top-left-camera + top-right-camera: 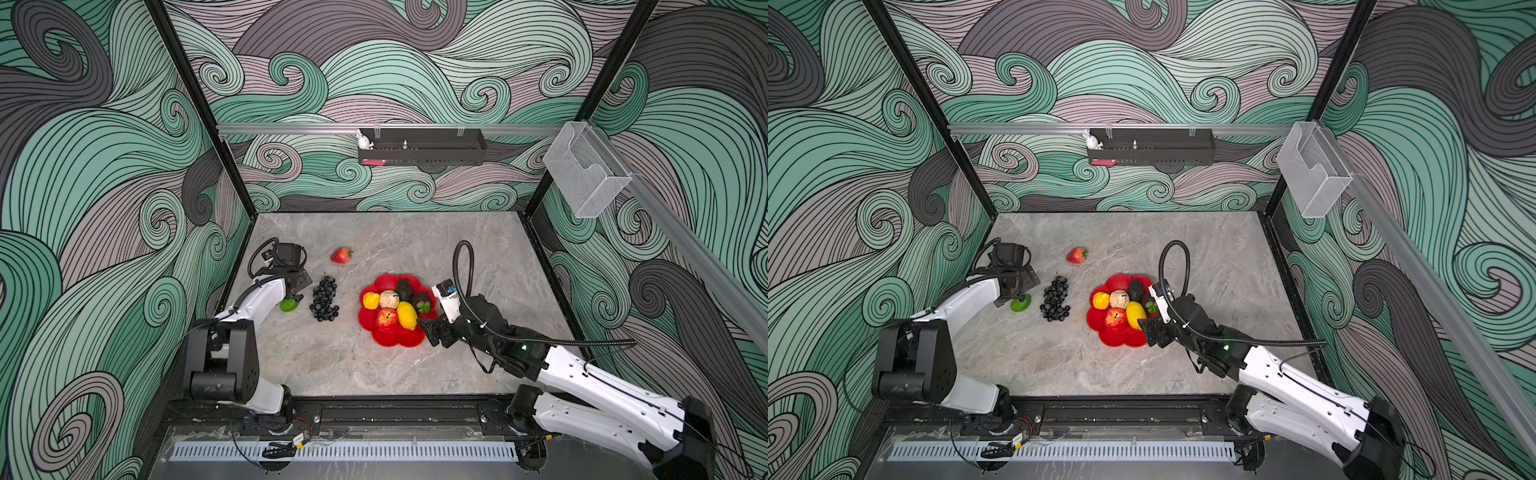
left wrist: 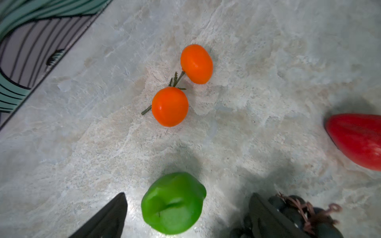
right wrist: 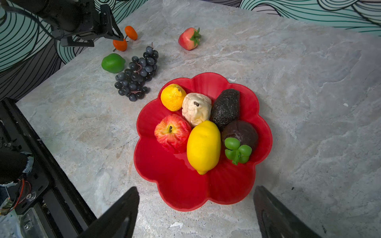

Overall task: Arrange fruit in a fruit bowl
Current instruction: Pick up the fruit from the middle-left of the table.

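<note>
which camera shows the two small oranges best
The left wrist view: both oranges lie whole and unblocked, joined by a green stem. The right wrist view shows them small, one partly behind the left arm. In both top views that arm hides them.

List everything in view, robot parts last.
bowl: one, red, on table
apple: one, red, in bowl
lemons: two, yellow, in bowl
lumpy piece: one, beige, in bowl
dark pieces: two, blackish, in bowl
strawberry: one, red, on table
grapes: one bunch, dark, beside lime
lime: one, green, on table
oranges: two, orange, on table
tray: one, black, back wall
rabbit: one, white, at tray's end
bin: one, clear, side wall
table: one, grey marble, cell floor
left gripper: one, black, open above lime
right gripper: one, black, open at bowl's rim
</note>
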